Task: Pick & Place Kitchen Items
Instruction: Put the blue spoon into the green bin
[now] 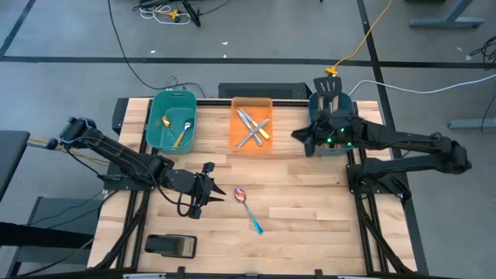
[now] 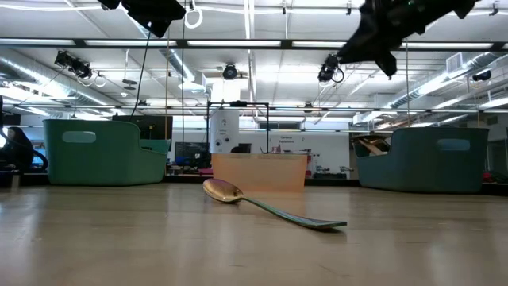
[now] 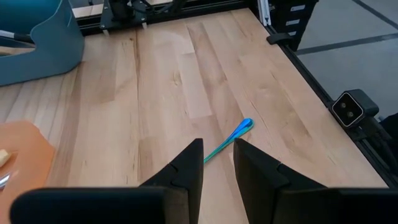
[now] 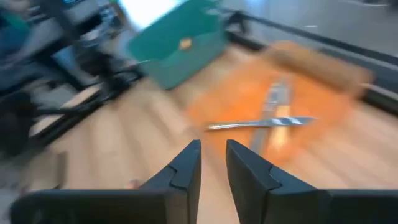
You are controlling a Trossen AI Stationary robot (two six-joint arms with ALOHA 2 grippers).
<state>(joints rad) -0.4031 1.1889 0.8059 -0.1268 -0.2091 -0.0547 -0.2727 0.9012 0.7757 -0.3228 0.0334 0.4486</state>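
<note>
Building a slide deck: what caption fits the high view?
Left gripper open beside a blue-handled spoon on the table; right gripper hovers between two bins.

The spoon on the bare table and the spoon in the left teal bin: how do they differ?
The table spoon has a blue handle and a shiny pinkish bowl; the bin spoon has a yellowish handle. The table spoon lies flat on the wood, alone, near the left hand; the bin spoon rests inside the left teal bin beside another utensil. Both are small spoons, and neither is held.
</note>
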